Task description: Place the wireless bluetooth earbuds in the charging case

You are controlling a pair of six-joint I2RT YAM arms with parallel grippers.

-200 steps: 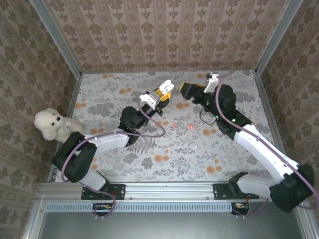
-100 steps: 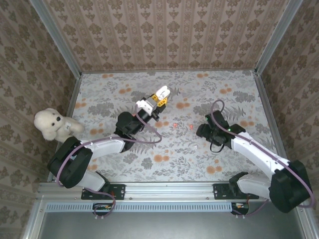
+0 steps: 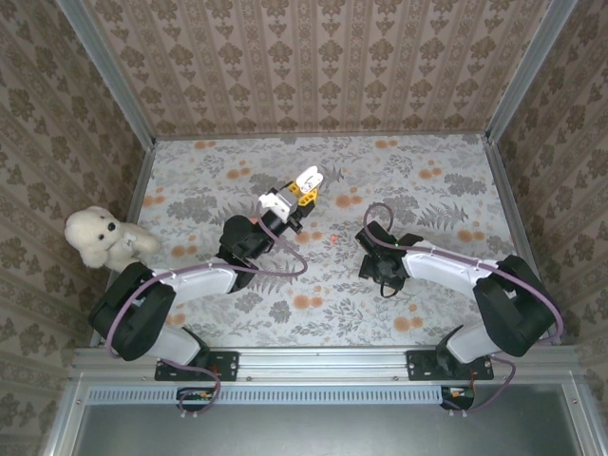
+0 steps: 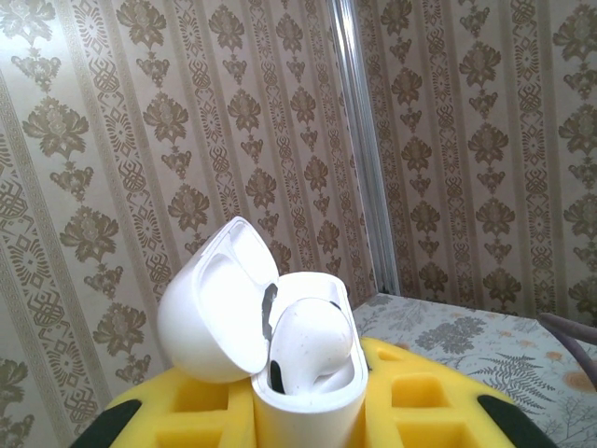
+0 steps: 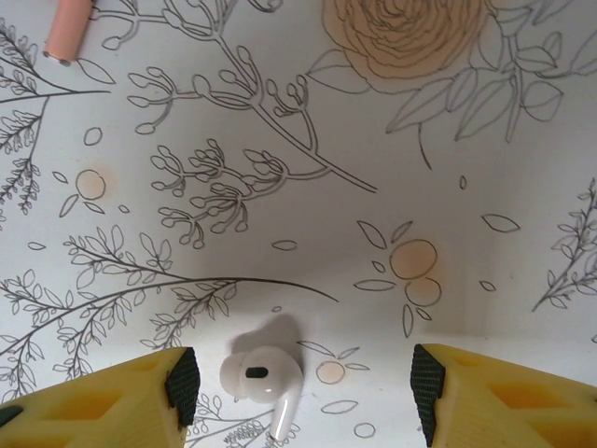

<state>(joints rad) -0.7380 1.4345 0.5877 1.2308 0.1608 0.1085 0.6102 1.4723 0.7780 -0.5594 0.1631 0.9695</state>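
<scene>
My left gripper [image 3: 306, 186] is shut on the white charging case [image 4: 308, 383], holding it upright above the table with its lid [image 4: 213, 303] swung open. One white earbud [image 4: 313, 338] sits in the case. My right gripper [image 5: 305, 387] points down at the table, open. A second white earbud [image 5: 261, 375] lies flat on the cloth between its fingers, nearer the left fingertip [image 5: 183, 383] and touching neither. From above, the right gripper [image 3: 379, 269] is low over the table centre, covering that bud. A small red-orange stub [image 3: 334, 237] lies to its left.
A pinkish-red stub [image 5: 67, 28] lies at the top left of the right wrist view. A white teddy bear [image 3: 100, 237] sits at the table's left edge. Patterned walls [image 3: 313, 66] and metal rails enclose the floral table [image 3: 313, 304].
The right arm swung from the far back down to the table centre, over the white earbud, its jaws narrowing a little. The left gripper drew back slightly with the case.
</scene>
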